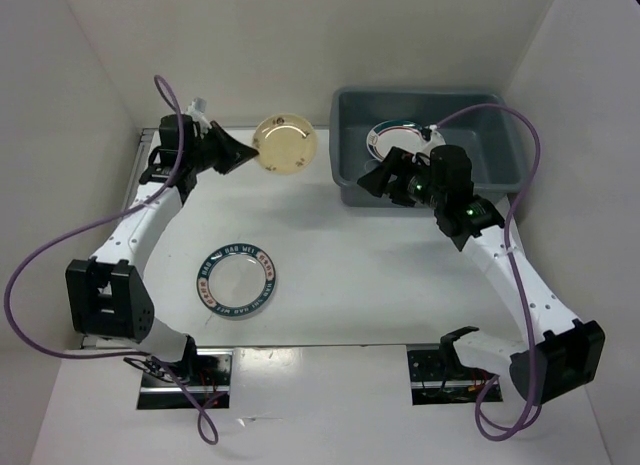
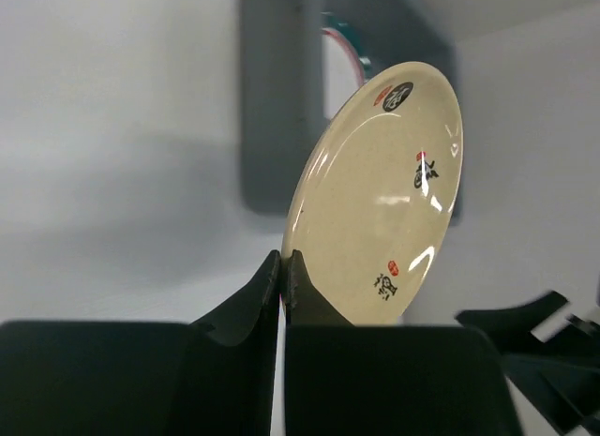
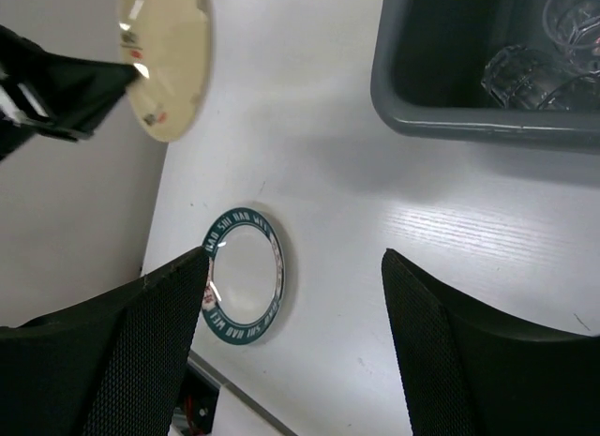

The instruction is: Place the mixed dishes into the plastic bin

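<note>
The left end effector [image 2: 284, 267] is pinched tight on the rim of a beige plate [image 2: 384, 202]. It holds the plate off the table [image 1: 380, 275], fairly flat, with the printed face turned up. Ahead of those fingers, past the plate, stands the bin [image 1: 500, 155].

The right end effector [image 3: 295, 267] hangs just outside the bin's near left corner with its jaws wide and nothing between them. To its right, inside the bin, lie a white plate with a teal rim [image 1: 392, 135] and a clear cup [image 3: 514, 75]. Well off to its left, a lettered plate [image 1: 237, 281] lies flat on the table, apart from both arms.
</note>
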`<state>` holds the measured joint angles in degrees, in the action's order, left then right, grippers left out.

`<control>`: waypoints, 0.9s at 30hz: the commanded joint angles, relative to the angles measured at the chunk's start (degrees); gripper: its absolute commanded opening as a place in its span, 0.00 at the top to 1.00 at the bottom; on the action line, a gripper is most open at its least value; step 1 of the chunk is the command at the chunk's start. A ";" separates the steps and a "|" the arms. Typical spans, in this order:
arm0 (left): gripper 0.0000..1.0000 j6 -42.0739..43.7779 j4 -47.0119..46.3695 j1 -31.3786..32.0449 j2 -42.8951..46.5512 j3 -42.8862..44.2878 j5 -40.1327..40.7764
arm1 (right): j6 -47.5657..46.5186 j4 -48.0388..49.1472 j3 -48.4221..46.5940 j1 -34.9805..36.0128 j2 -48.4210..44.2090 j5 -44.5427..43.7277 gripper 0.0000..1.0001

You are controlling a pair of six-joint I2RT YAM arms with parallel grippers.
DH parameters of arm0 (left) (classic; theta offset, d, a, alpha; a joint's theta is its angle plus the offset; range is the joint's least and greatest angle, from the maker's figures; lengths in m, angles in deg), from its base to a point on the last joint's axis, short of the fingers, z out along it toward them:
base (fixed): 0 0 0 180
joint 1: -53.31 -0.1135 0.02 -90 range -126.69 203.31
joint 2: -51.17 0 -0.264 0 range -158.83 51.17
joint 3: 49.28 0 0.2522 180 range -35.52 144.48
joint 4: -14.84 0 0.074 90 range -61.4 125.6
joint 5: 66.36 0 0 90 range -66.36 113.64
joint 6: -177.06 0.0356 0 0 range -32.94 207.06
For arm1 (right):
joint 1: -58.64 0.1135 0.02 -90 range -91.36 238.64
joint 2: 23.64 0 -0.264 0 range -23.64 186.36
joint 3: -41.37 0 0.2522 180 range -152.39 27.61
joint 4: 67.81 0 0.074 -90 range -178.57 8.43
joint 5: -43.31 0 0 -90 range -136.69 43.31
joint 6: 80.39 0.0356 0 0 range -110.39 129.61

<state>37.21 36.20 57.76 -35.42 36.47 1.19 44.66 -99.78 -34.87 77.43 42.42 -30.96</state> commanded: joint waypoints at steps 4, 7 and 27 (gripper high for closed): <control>1.00 -6.66 -6.09 3.97 -6.39 9.56 -8.83 | -1.65 4.24 -3.26 0.90 -3.29 -5.86 0.20; 1.00 -7.37 -6.63 6.36 -13.41 18.87 -8.22 | -2.17 4.16 -3.26 0.90 -5.41 -9.04 0.20; 1.00 -10.71 5.06 21.56 -58.07 72.67 7.59 | -0.42 -10.08 2.10 -0.15 -23.00 -20.47 0.20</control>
<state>26.83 41.82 77.96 -91.78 105.12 4.38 43.45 -106.69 -33.55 77.49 20.56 -49.78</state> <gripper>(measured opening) 0.018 0.796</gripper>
